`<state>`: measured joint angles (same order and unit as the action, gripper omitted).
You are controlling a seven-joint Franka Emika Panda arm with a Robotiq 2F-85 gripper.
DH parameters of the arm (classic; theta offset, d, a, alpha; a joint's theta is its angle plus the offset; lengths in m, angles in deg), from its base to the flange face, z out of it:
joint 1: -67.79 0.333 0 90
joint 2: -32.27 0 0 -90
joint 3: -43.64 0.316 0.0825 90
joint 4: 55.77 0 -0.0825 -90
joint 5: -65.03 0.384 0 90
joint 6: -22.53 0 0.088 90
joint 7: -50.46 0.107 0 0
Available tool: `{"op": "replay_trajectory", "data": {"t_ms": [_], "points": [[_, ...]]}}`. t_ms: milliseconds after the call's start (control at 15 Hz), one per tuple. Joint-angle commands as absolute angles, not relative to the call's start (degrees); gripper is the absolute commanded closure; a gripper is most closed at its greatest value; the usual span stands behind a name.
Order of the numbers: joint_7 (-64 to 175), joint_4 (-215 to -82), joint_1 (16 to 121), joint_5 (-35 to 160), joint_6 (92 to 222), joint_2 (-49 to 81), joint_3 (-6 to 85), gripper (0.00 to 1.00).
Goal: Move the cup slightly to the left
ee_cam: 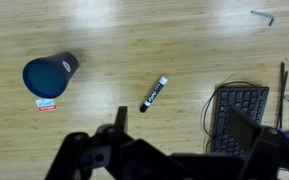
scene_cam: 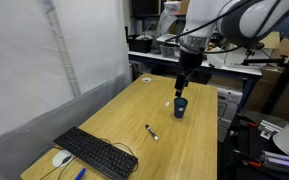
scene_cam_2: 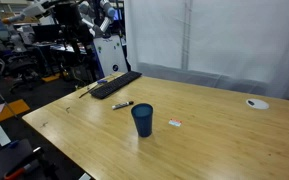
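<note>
The small dark blue cup [scene_cam: 181, 106] stands upright on the wooden table, also seen in an exterior view [scene_cam_2: 142, 119]. In the wrist view the cup [ee_cam: 49, 75] is at the upper left, well away from the fingers. My gripper [scene_cam: 184, 80] hangs above the table near the cup, apart from it. In the wrist view the gripper [ee_cam: 184, 135] has its two dark fingers spread wide with nothing between them. It is open and empty.
A black-and-white marker pen [ee_cam: 155, 93] lies between the cup and the black keyboard [ee_cam: 242, 115]. A small red-and-white sticker [ee_cam: 46, 103] lies beside the cup. A white cable-hole cover sits by the keyboard [scene_cam: 96, 152]. A small metal key [ee_cam: 262, 15] lies farther off.
</note>
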<state>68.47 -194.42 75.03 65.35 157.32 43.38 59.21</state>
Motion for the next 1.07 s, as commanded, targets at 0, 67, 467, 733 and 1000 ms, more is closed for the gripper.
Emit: {"op": "replay_trajectory", "data": {"t_ms": [0, 67, 467, 733, 1000], "points": [[68.59, -194.22, 75.93, 65.13, 157.20, 43.38, 58.31, 0.00], [68.19, -194.28, 75.68, 64.86, 157.77, 43.24, 58.01, 0.00], [67.54, -195.53, 74.21, 64.93, 157.83, 42.01, 54.44, 0.00], [64.55, -196.72, 74.09, 64.96, 160.33, 41.06, 52.51, 0.00], [60.08, -197.21, 73.73, 64.08, 162.48, 40.05, 51.02, 0.00]]}}
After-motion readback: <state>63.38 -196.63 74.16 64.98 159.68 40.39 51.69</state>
